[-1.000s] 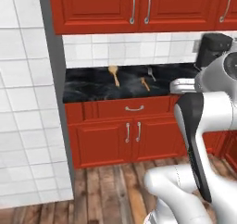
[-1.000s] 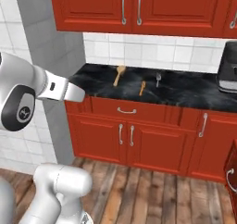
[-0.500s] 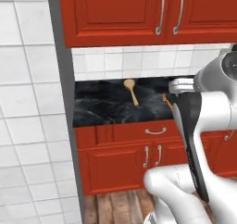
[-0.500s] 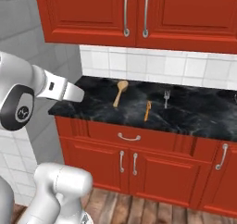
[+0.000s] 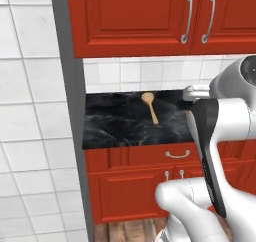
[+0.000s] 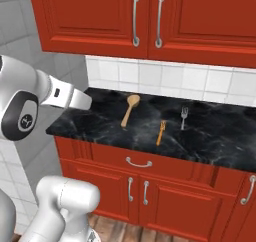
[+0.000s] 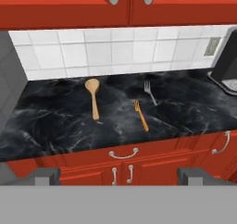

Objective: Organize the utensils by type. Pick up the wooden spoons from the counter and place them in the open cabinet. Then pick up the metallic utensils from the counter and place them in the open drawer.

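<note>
One wooden spoon (image 5: 149, 106) (image 6: 129, 109) (image 7: 93, 98) lies on the black marble counter (image 7: 51, 126), bowl toward the tiled wall. To its right rest an orange-handled fork (image 6: 160, 132) (image 7: 141, 116) and a small metal fork (image 6: 183, 117) (image 7: 149, 92). My gripper (image 7: 119, 177) is open, its two fingertips (image 7: 46, 174) far apart with nothing between them. It hangs well back from the counter's front edge, looking at the utensils. Every cabinet door and drawer I see is shut; the open cabinet and open drawer are out of view.
Red upper cabinets (image 6: 145, 16) hang over the counter, with a shut drawer (image 7: 122, 154) and lower doors below it. A grey wall panel (image 5: 70, 111) borders the counter's left end. A dark appliance (image 7: 227, 61) stands at the counter's right.
The whole picture has shifted and grown: the base has driven closer to the counter. The utensils lie where they were. The gripper stays open.
</note>
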